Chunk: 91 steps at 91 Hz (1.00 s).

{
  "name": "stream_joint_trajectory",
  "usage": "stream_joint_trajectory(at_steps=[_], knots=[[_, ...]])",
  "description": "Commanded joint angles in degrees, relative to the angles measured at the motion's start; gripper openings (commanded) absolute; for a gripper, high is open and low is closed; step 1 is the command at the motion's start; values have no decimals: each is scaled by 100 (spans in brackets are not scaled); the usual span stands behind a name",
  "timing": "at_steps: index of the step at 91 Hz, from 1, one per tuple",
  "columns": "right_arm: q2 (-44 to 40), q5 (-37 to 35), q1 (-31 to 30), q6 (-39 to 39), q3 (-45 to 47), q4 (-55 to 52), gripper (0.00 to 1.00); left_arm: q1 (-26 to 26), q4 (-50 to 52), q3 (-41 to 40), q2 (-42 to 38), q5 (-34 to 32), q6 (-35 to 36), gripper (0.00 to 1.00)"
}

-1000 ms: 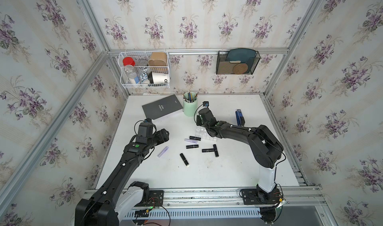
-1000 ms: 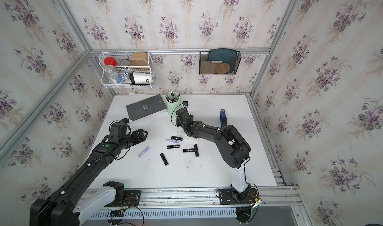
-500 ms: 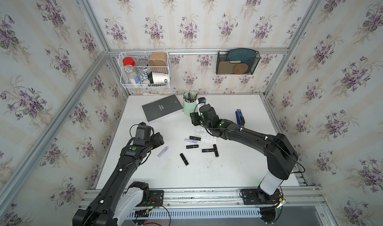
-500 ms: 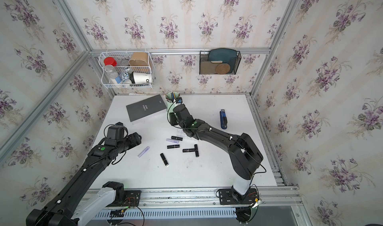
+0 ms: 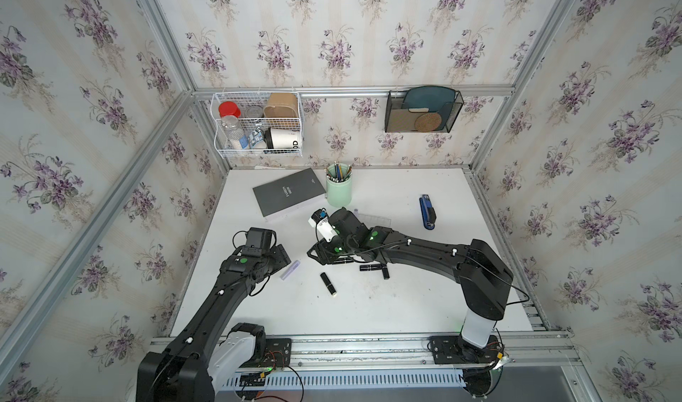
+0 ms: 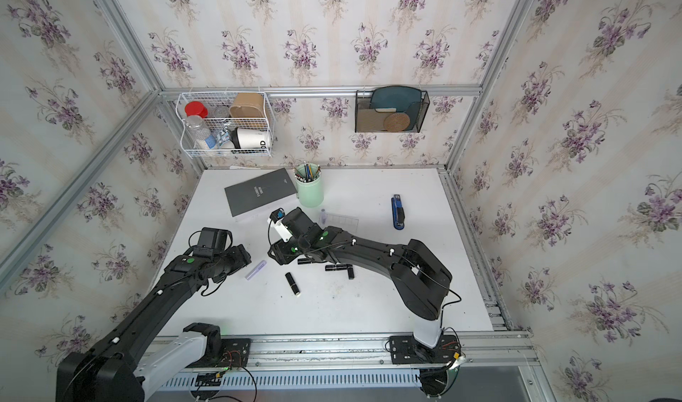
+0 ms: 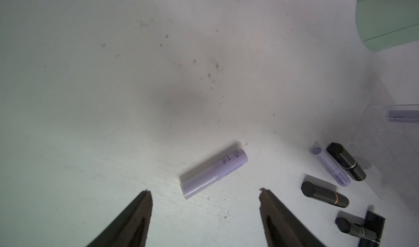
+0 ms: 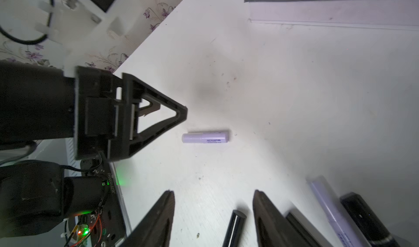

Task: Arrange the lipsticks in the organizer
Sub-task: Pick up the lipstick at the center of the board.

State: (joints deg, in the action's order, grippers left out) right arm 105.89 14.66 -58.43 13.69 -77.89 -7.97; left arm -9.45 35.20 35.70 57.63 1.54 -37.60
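Near the middle of a top view, the left gripper (image 5: 285, 259) stands wide open and empty, with a lilac lipstick (image 5: 290, 270) lying just off its tips (clear of both fingers in the left wrist view). The right gripper (image 8: 213, 191) is parted too, and a black lipstick (image 8: 234, 226) lies on the table well below its fingers. Right of centre, the organizer (image 5: 374, 220) sits on the table (image 5: 406, 300), a lilac tube (image 5: 356, 211) standing at its left end.
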Motion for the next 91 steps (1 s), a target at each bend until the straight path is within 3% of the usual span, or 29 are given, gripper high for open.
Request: stream_joint_trajectory(at_steps=[1,20,36,59,91], knots=[[577,368,-151,-613,-473,-278,61,79,153,-180,-210,-171,-477,78],[1717,807,-147,-918,-1622,-410,61,1024,818,601,-988,-995,-195,78],[2588,782,-143,-1059,-2748,-845,66,1472,764,680,-1029,-729,75,78],[3225,964,-151,-1071,-3439,-1429,69,1579,553,499,-1143,-370,-8,77],[3371,1163,-307,-1079,-3305,-1464,71,1580,583,491,-1269,-352,52,76]])
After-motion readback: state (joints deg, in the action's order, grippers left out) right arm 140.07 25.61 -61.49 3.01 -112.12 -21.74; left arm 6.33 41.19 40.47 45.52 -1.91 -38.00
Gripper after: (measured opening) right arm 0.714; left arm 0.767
